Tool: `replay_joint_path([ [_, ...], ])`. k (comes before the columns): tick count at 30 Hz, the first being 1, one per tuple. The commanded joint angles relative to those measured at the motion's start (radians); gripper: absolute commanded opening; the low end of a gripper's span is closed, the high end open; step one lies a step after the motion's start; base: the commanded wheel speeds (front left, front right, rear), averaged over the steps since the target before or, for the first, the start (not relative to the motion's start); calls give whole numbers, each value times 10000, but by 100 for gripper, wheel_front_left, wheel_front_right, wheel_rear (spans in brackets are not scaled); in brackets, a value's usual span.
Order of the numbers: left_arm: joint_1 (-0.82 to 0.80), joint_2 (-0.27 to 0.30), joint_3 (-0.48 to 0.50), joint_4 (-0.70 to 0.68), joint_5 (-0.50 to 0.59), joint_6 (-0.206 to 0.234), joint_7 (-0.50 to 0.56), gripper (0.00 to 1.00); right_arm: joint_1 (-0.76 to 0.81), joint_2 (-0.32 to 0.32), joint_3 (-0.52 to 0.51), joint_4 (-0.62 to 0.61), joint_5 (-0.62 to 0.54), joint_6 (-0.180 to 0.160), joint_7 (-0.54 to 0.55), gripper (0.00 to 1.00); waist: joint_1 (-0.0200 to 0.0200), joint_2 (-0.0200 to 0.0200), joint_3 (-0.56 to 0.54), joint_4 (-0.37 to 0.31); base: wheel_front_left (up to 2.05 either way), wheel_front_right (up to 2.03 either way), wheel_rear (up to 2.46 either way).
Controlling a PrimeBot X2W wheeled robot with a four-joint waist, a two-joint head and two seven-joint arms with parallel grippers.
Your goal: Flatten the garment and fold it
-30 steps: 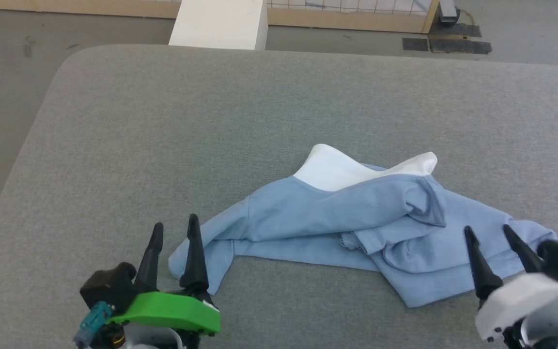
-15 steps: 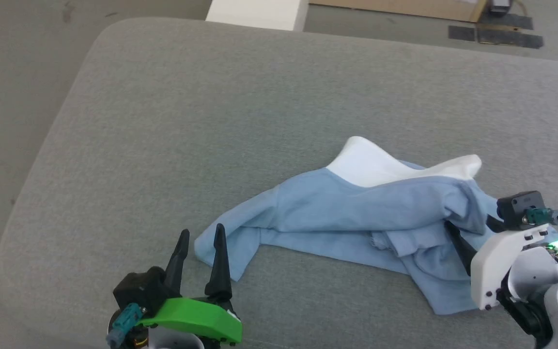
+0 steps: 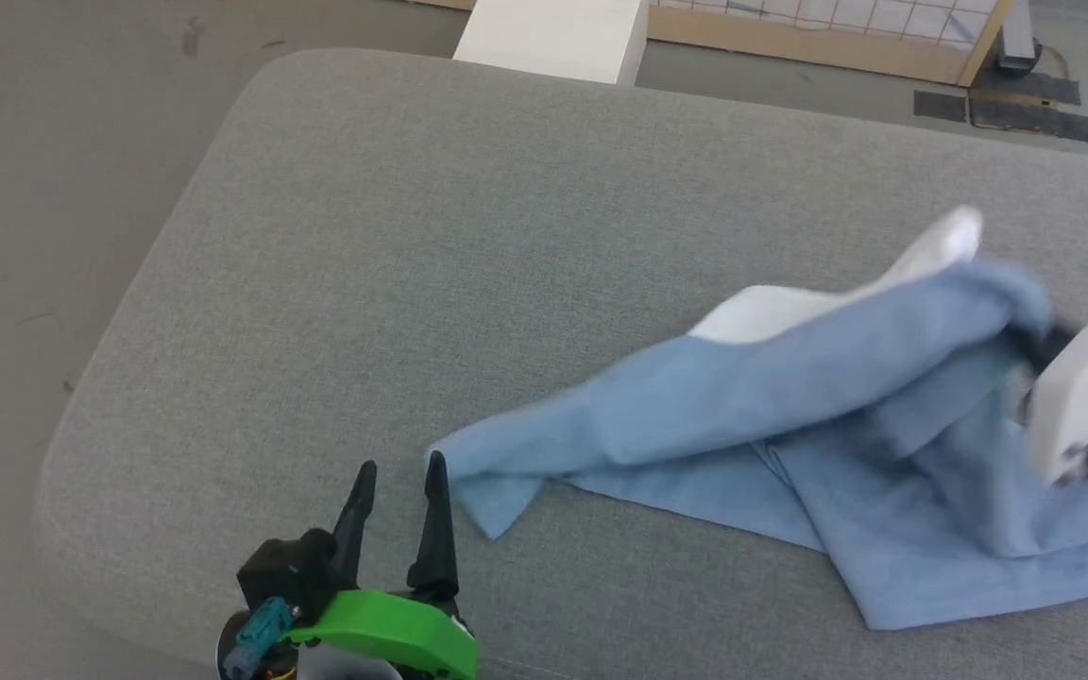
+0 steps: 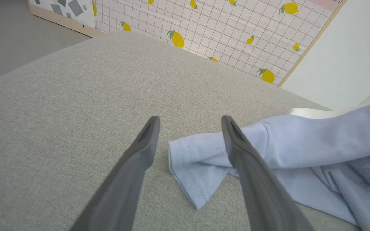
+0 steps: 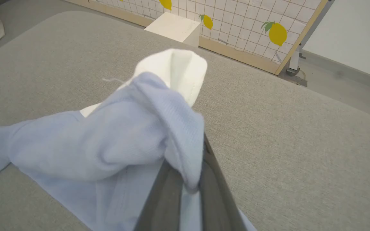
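The garment [image 3: 790, 406], a light blue shirt with a white section [image 3: 771, 312], lies crumpled on the right half of the grey padded table [image 3: 506, 236]. My right gripper [image 3: 1035, 340], blurred at the right edge, is shut on a fold of the garment and holds it raised off the table. In the right wrist view the blue fabric [image 5: 124, 138] drapes over the closed right gripper [image 5: 189, 183], hiding its tips. My left gripper [image 3: 400, 463] stands open near the table's front edge. The garment's left sleeve end [image 4: 188, 166] lies just ahead of the left gripper [image 4: 190, 118], untouched.
A white box [image 3: 553, 38] stands on the floor beyond the table's far edge. Behind it is a wood-framed screen with a lemon pattern [image 4: 204, 32]. Dark mats [image 3: 1007, 109] lie on the floor at the back right. The table's rounded left corner drops to grey floor.
My right gripper has shut on the garment and pulled a fold up and to the right, stretching the cloth. The head camera has shifted. The left gripper stays open.
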Motion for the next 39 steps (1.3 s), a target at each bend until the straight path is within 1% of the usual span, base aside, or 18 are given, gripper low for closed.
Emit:
replay_joint_path([
  [1,24,-55,-40,-5,169,5,-37,100,-509,-448,-15,-319,-6,-15,376,0,0,0,131,70,0,0,0],
  [4,-92,-213,-73,-24,275,-51,-37,100,-1463,-1486,269,-604,-114,-15,1202,0,0,0,489,194,0,0,0],
  [6,-242,-357,-145,26,364,-128,-37,100,-2135,-2372,795,-433,-333,-15,1423,0,0,0,821,356,0,0,0],
  [10,-673,-703,-353,275,531,-368,-37,100,-3433,-3711,1857,560,-808,-15,1110,0,0,0,1519,879,0,0,0],
  [13,-990,-942,-482,455,632,-530,-37,100,-4174,-4148,2432,1572,-1146,-15,790,0,0,0,2018,1309,0,0,0],
  [14,-1094,-1017,-521,518,669,-592,-37,100,-4397,-4154,2510,1996,-1237,-15,678,55,0,0,2174,1445,0,0,0],
  [15,-1163,-1069,-556,578,695,-630,-37,100,-4552,-4133,2499,2338,-1372,-15,585,100,0,0,2303,1547,0,0,0],
  [18,-1362,-1211,-604,706,766,-749,-37,100,-4901,-3879,2480,3312,-1940,-15,-3,100,0,0,2579,1768,0,0,0],
  [21,-1443,-1296,-550,786,816,-798,-37,100,-5037,-3548,2501,4021,-2202,-15,-616,100,0,0,2646,1799,0,0,0],
  [27,-1434,-1357,-350,962,892,-868,-37,100,-5217,-3137,2466,4617,-1937,-15,-1512,100,0,0,2275,1424,0,0,0],
  [30,-1376,-1367,-223,1015,948,-895,-38,100,-5153,-2921,2258,4475,-1595,-15,-1868,100,0,0,1916,1134,0,0,0],
  [32,-1291,-1369,-106,1030,991,-914,-38,100,-4922,-2643,1974,4212,-1188,-15,-2030,100,0,0,1623,905,0,0,0],
  [36,-1043,-1294,159,980,1097,-926,-38,100,-3986,-2188,1269,3216,-577,-15,-2480,100,0,0,1044,460,0,0,0],
  [39,-791,-1143,387,795,1176,-924,-38,100,-2839,-1634,327,2182,-559,-15,-3029,100,0,0,692,123,0,0,0],
])
